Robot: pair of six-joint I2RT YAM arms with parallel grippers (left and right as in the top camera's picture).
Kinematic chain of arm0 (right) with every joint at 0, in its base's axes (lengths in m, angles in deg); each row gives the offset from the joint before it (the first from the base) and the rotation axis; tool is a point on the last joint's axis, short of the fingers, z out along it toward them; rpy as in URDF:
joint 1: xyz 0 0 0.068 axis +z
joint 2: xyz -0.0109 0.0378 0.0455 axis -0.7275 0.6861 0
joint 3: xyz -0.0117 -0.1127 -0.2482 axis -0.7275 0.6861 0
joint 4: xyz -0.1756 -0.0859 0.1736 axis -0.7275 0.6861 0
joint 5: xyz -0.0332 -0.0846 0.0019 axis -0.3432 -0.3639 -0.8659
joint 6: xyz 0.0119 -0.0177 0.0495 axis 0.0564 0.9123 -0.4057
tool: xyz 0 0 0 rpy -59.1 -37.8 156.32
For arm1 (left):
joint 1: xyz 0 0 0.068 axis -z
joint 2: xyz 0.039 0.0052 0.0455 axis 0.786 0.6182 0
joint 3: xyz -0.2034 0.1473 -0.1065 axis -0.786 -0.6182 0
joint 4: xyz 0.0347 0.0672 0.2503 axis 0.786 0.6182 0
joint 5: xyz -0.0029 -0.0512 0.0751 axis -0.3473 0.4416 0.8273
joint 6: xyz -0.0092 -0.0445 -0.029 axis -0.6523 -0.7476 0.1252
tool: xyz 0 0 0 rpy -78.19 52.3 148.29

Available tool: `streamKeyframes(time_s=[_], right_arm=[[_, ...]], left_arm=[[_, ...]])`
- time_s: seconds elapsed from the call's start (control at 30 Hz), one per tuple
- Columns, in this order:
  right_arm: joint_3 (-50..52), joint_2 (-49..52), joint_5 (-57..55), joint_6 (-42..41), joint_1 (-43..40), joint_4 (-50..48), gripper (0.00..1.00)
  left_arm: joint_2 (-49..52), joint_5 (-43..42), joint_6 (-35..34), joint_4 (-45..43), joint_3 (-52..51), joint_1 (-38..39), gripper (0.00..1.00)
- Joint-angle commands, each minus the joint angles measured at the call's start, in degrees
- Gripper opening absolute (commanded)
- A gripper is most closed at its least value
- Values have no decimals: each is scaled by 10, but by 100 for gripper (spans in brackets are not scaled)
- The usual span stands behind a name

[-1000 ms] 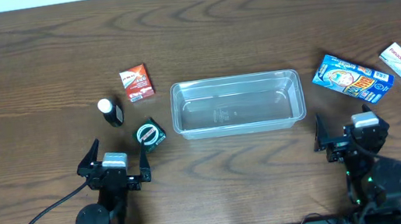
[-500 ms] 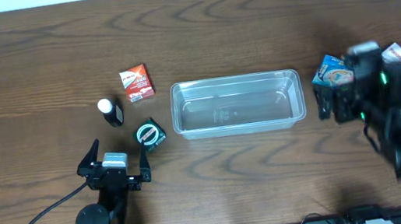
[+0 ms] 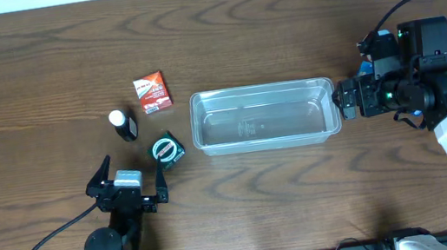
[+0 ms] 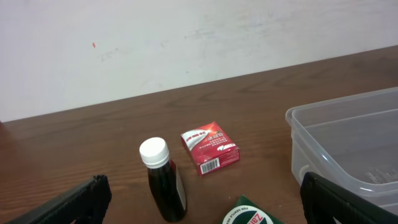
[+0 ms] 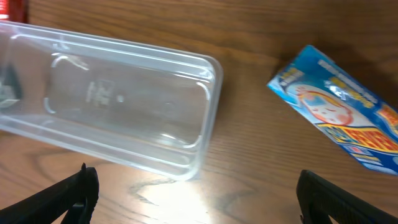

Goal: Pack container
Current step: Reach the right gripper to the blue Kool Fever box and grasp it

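The work surface was a dark wood-grain table [image 3: 278,12], with a white wall [image 4: 186,37] behind its far edge in the left wrist view. Directions below use the overhead view, with 12 o'clock at the far edge.

1. Left gripper [image 3: 132,169]: it sat at 8 o'clock from the container, well apart from it. The jaws were spread wide and released, and held nothing. A black cable [image 3: 43,247] ran from its base toward 8 o'clock.
2. Bottle [image 3: 123,124]: dark with a white cap, it stood upright at 9 o'clock from the container. The left wrist view confirmed this [image 4: 163,186].
3. Red box [image 3: 152,92]: it lay flat at 1 o'clock from the bottle, near it but apart.
4. Green box [image 3: 167,149]: it lay at 4 o'clock from the bottle, just beside the container's near-left corner.
5. Container [image 3: 258,89]: the clear tub sat at the table's centre with its long side running 9 to 3 o'clock. The table grain showed through its floor in the right wrist view [image 5: 124,46].
6. Right gripper [image 3: 345,101]: it sat at 3 o'clock from the container, just beside the end wall, pointing toward 9 o'clock. The jaws were released and wide apart, with nothing held.
7. Blue box [image 5: 339,112]: it lay flat and tilted at 2 o'clock from the container's right end, apart from it. In the overhead view it was mostly hidden under the right gripper.
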State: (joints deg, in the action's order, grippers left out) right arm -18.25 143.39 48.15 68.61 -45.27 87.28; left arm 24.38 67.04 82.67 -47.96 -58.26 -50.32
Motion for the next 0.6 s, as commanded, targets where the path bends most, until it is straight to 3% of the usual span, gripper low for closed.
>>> streamKeyframes(time_s=[0.0,0.17,0.23,0.37,0.57], right_arm=[[-15,-3,49,-3,-4,0,99],[-15,-3,40,-18,-4,-4,99],[-15,-3,-29,-104,-4,-5,99],[-15,-3,-261,-406,-4,39,99],[-15,0,-330,-533,-4,21,99]], left_arm=[[-3,-2,5,17,-11,-3,98],[-3,-2,5,17,-11,-3,98],[-3,-2,5,17,-11,-3,98],[-3,-2,5,17,-11,-3,98],[-3,-2,5,17,-11,-3,98]])
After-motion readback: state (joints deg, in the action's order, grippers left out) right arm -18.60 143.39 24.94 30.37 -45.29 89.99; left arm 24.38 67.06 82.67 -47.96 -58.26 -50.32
